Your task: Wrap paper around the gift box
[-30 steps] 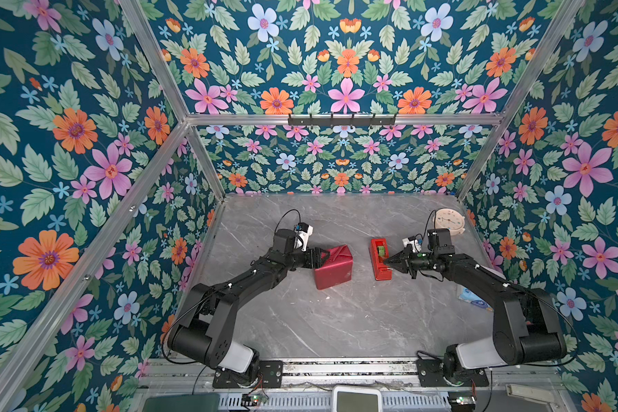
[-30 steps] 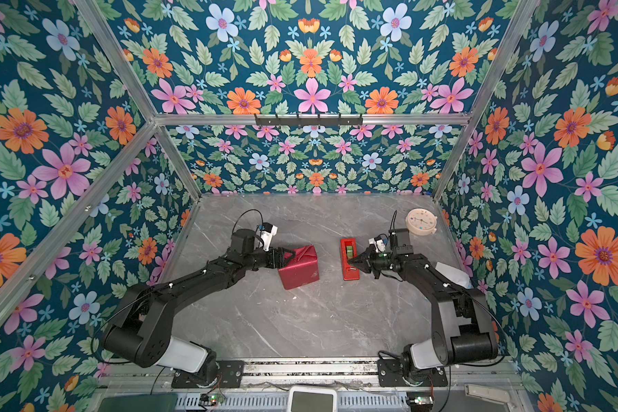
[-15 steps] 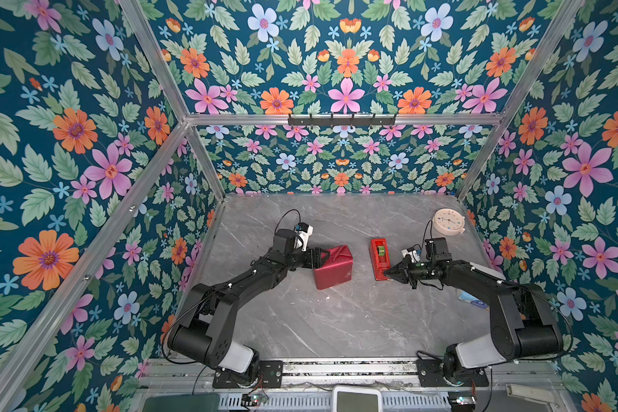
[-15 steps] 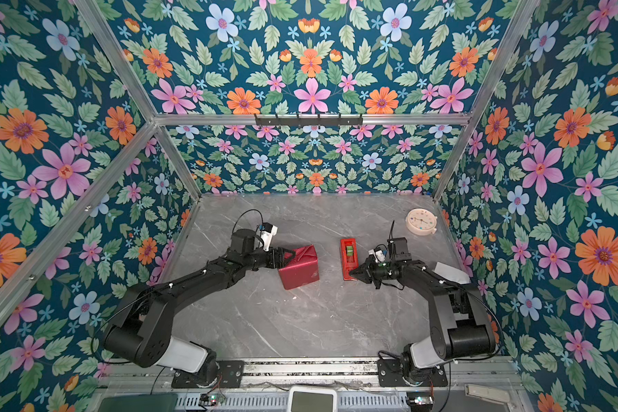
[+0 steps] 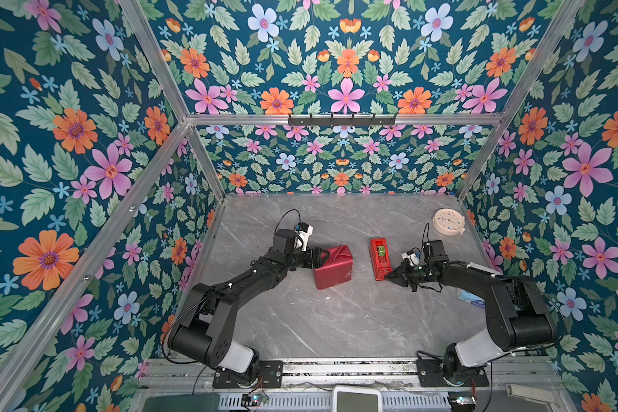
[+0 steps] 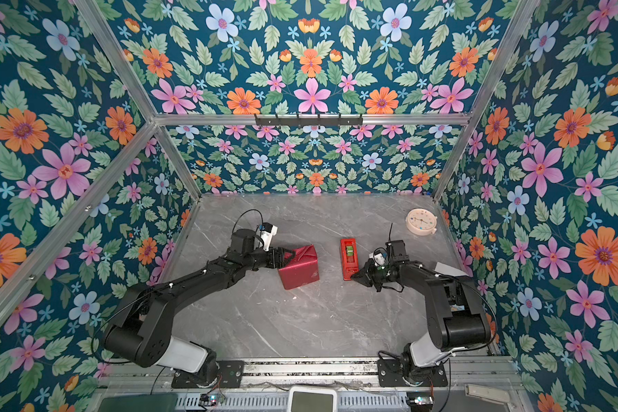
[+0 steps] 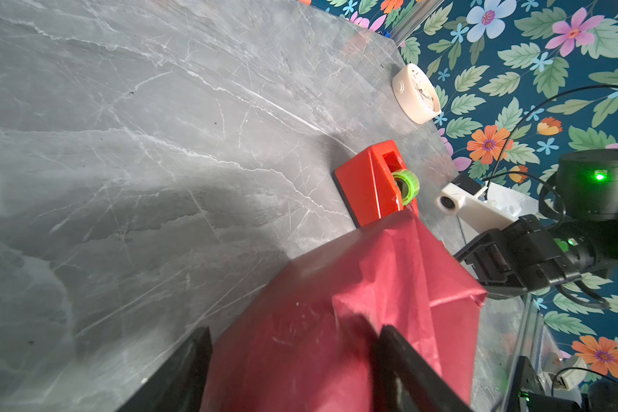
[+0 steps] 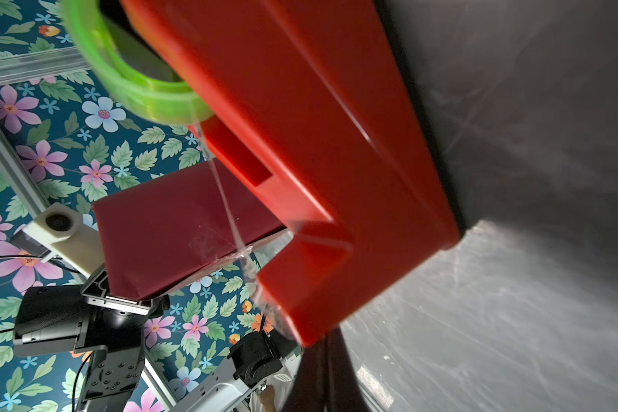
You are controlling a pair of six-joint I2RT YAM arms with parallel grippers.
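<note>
On the surface (image 5: 336,321), the paper (image 5: 333,266) is held wide-jawed by the left gripper (image 5: 321,255); the right gripper (image 5: 388,276), closed, is placed at the dispenser's (image 5: 379,257) near end.

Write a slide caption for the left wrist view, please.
Left gripper holds the paper-wrapped gift box; red tape dispenser and clock beyond.

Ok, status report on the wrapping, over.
Left gripper clamped on gift box end. Right gripper shut, tip at tape dispenser near end. Gift box fully in paper. Nothing between box and dispenser.
</note>
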